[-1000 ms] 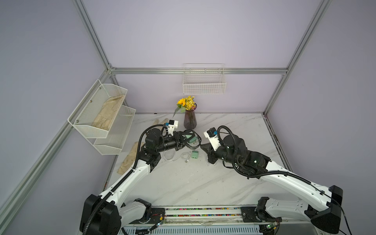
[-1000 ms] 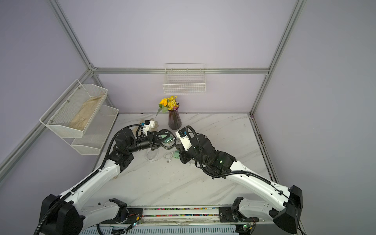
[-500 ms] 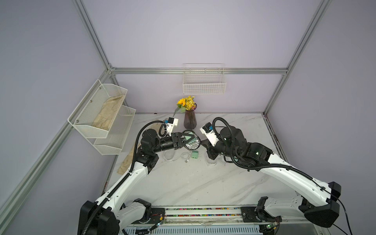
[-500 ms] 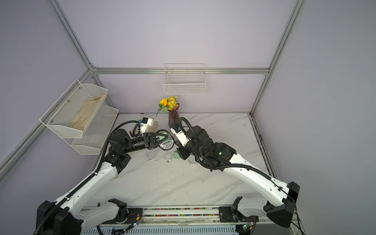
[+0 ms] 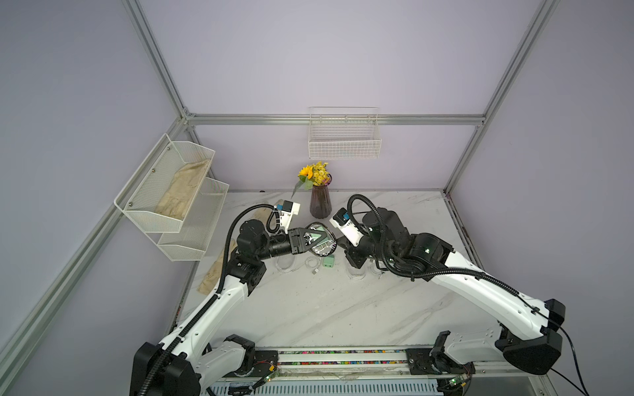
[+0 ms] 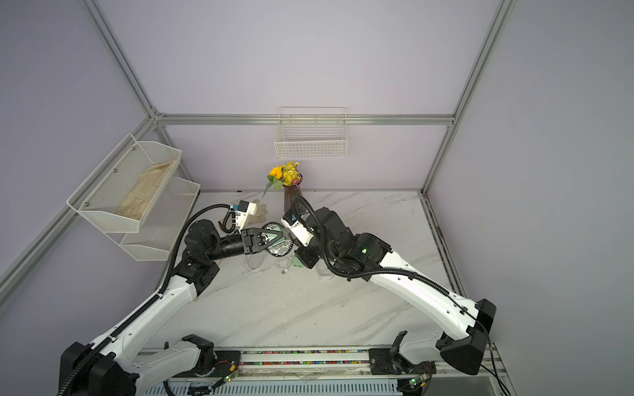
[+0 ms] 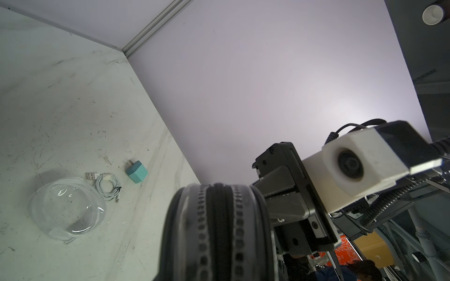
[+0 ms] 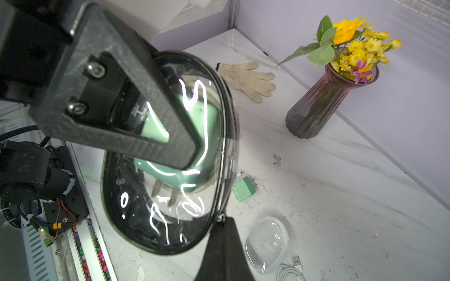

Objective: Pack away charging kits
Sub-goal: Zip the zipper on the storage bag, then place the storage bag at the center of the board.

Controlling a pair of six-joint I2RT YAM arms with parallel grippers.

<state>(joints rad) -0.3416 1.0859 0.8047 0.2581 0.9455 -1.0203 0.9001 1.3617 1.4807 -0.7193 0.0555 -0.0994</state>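
Left gripper (image 5: 322,238) pinched black-rimmed oval clear case (image 8: 165,219) holding mint-green cube plug (image 8: 211,126) | right gripper (image 8: 222,226) closed at rim | risk: rim tug might wrench case free

Black-rimmed case (image 8: 175,214) — mint plug (image 8: 211,136), seemingly — grey-veined white table (image 8: 341,194)

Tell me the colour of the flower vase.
Dark purple, translucent; the vase shows best in the right wrist view.
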